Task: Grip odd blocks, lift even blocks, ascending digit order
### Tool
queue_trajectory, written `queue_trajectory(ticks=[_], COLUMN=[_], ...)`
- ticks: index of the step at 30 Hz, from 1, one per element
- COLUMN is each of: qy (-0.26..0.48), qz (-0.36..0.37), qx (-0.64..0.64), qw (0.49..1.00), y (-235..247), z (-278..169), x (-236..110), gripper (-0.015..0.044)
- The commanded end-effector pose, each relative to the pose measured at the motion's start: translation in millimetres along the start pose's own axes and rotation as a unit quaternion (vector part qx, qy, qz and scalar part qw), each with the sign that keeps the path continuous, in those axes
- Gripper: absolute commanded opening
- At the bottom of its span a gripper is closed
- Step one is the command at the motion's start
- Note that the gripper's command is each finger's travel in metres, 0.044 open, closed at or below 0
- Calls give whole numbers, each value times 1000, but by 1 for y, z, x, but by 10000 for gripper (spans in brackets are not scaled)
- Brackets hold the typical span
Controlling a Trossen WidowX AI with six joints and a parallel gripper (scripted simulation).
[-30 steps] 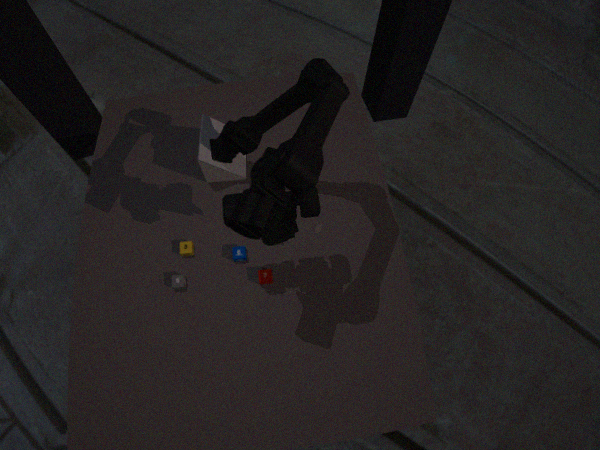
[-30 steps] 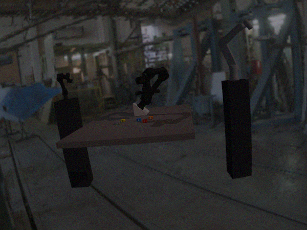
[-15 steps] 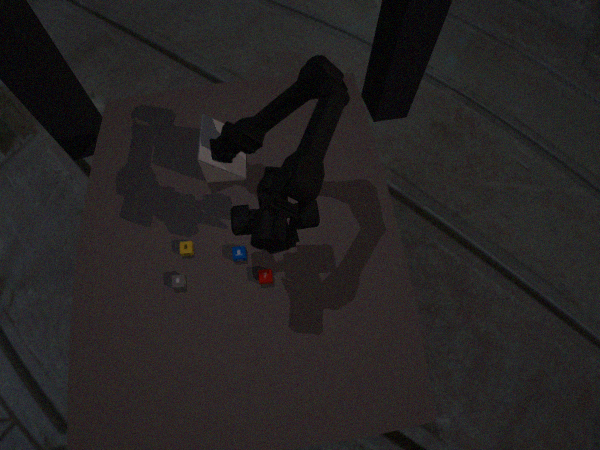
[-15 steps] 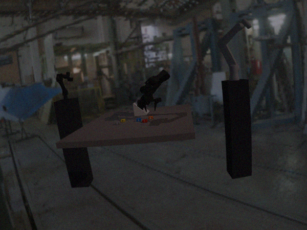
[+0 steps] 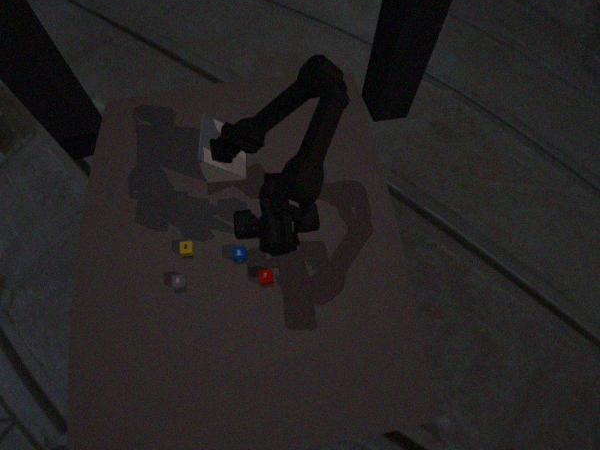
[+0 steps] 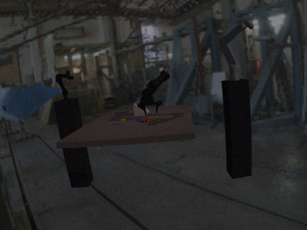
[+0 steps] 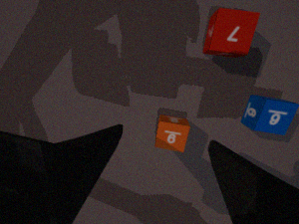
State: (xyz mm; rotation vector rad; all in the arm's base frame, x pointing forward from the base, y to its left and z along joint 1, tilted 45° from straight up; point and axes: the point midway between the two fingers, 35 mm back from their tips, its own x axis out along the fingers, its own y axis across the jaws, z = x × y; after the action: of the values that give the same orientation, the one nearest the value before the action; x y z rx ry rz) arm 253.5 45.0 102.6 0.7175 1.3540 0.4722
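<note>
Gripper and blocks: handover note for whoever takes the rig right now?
Gripper: open, holding nothing, poised above the orange block, which sits between the two fingers in the wrist view; no contact yet.
Blocks: all five are on the table. The red block reads 7. The blue block is beside the orange one. The yellow block and grey block lie further off. The yellow and grey blocks' digits are too blurred to read.
Done: cannot tell from how the blocks lie.
Left: probably orange next; check its digit for squeeze-only or lift.
</note>
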Motion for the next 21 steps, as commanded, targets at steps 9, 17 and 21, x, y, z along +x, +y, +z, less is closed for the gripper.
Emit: queue_trajectory(ticks=[9,17,21], qy=[4,4,4], qz=[3,3,3], qx=[6,6,6], qw=[1000,1000,1000], y=[0,0,0], z=[-3,-4,-4], x=[22,27,27], gripper=[400,321,216])
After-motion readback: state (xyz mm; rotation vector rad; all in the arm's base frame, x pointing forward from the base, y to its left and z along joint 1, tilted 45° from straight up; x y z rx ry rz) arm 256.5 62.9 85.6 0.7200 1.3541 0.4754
